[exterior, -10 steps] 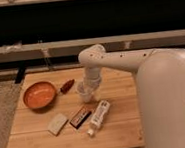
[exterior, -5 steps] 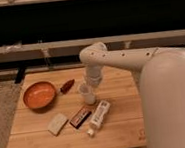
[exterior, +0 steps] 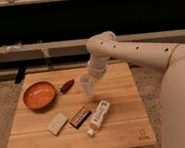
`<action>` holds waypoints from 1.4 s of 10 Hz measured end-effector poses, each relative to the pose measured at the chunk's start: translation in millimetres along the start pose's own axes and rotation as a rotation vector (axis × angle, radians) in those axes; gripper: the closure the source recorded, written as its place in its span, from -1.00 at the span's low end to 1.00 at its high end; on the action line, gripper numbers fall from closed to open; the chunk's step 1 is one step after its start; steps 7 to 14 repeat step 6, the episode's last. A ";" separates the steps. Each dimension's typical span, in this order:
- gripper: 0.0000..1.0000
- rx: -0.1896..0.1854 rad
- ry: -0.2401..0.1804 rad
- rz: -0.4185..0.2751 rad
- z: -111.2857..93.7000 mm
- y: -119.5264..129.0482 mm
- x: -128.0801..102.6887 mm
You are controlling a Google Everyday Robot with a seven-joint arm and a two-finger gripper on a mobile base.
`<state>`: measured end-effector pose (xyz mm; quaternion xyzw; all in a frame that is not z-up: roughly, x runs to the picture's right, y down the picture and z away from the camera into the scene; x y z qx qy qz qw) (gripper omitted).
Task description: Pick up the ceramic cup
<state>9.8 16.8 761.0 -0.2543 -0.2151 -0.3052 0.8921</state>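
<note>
The ceramic cup is a small pale tumbler near the middle of the wooden table, right of the orange bowl. My gripper comes down from the white arm at the upper right and is shut on the cup's rim. It holds the cup upright, well clear of the tabletop. The fingers are mostly hidden against the cup.
An orange bowl sits at the left with a small red object beside it. In front lie a pale block, a brown bar and a white labelled bottle on its side. A dark railing runs behind the table.
The arm's elbow has risen and the wrist has lifted. The cup has moved up with the gripper.
</note>
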 end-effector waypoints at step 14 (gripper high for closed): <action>1.00 0.048 -0.006 -0.022 -19.6 -5.7 0.7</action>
